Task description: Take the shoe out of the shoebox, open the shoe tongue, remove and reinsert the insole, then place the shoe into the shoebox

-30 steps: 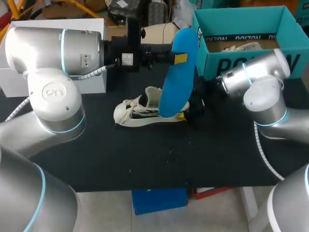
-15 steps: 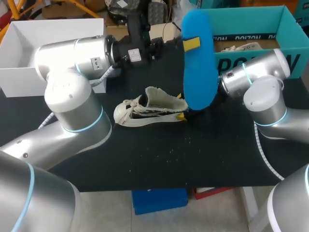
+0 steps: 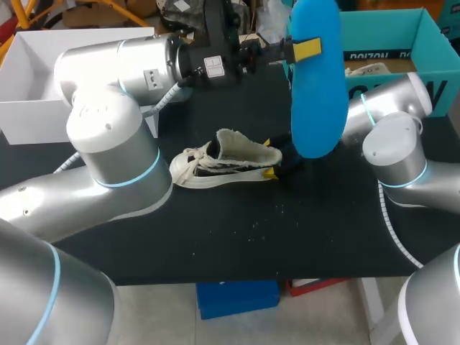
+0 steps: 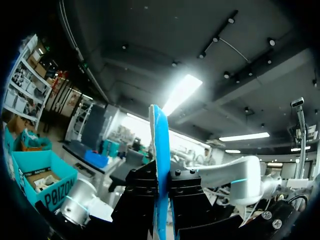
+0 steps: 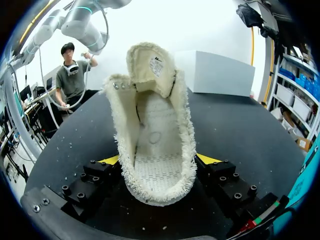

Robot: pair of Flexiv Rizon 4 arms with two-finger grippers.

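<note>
A black, matte-topped table (image 3: 237,244) filled the middle of the head view. An open white rectangular cardboard box (image 3: 29,86) sat at the upper left, on the table's far corner. Tiny pale specks (image 3: 253,224) dotted the tabletop below centre.

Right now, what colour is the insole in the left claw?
Bright blue; the insole shows best in the head view.

We are in a robotics lab. Our left arm (image 3: 108,129) and right arm (image 3: 395,144) flank a black table (image 3: 237,237) carrying a teal shoebox (image 3: 381,32).
</note>
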